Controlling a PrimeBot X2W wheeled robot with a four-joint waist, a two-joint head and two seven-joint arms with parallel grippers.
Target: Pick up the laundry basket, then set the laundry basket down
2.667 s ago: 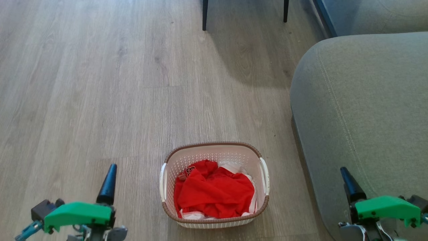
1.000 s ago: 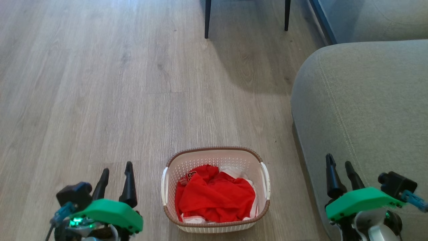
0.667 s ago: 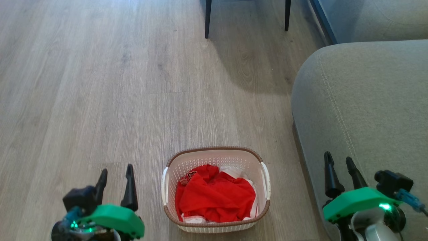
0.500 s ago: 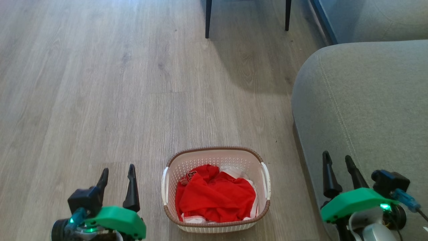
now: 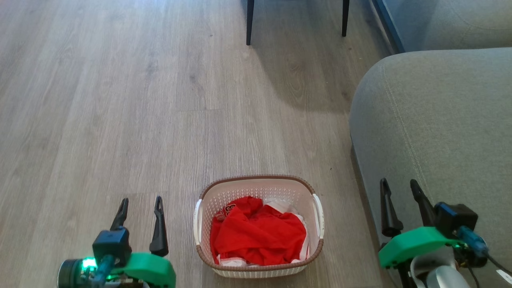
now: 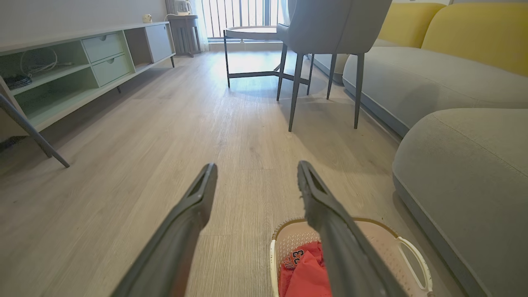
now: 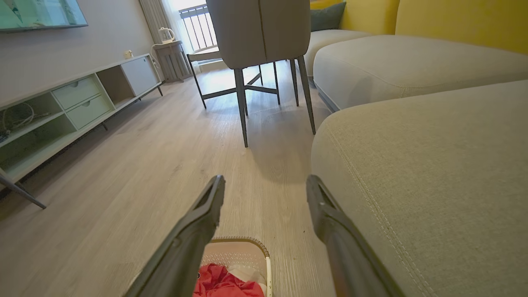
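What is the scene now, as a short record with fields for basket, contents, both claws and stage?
basket: laundry basket on the wood floor, beside the grey sofa
contents: red garment over white cloth
left claw: open, empty, left of basket, not touching
right claw: open, empty, right of basket, not touching
stage: basket not yet picked up

The left hand (image 5: 142,199) sits low, just left of the laundry basket (image 5: 258,177) and apart from it. Its two dark fingers point forward, spread wide, with nothing between them. The right hand (image 5: 399,181) stands farther off to the basket's right, fingers likewise parted and empty, leaning slightly toward the basket. A small green light (image 5: 89,263) glows at the left wrist.
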